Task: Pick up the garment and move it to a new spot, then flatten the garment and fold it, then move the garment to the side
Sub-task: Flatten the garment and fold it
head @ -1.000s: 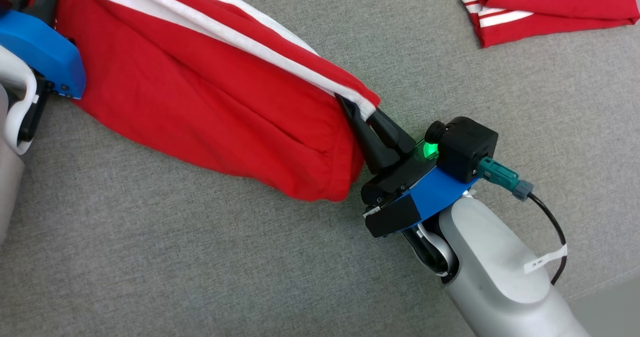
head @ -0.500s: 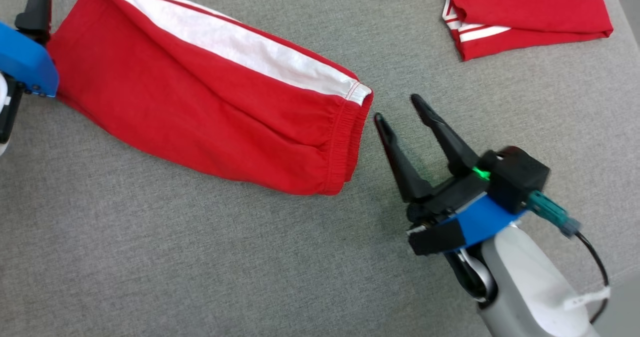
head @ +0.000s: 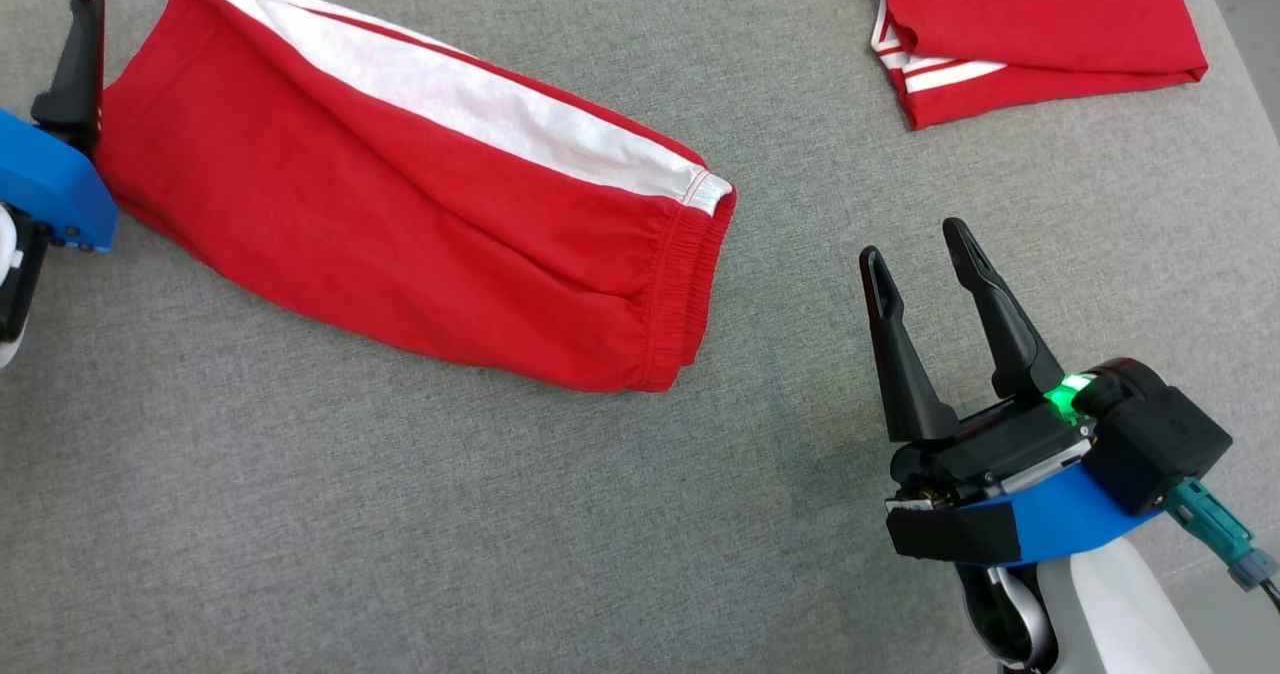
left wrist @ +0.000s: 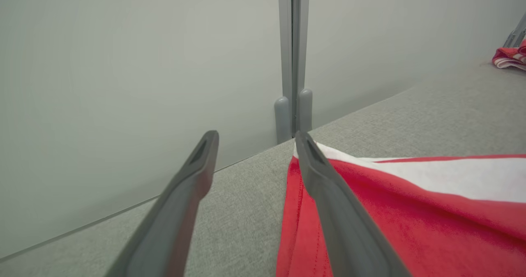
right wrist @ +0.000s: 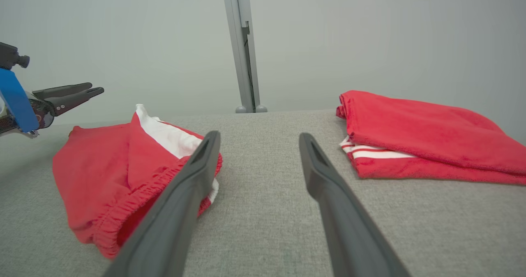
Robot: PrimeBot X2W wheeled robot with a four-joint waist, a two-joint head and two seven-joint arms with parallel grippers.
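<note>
right gripper spread wide and empty above the grey surface, red garment flat to its left, elastic hem near but clear of the fingertips. left gripper spread apart as well, right-hand finger at the garment's other end, perhaps brushing it. folded red cloth ahead-right of the right gripper.

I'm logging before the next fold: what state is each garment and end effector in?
Long red garment: lying flat, unheld.
Folded red garment: folded, far right.
Left end effector: open, at the long garment's left end.
Right end effector: open, empty, clear of both garments.
</note>
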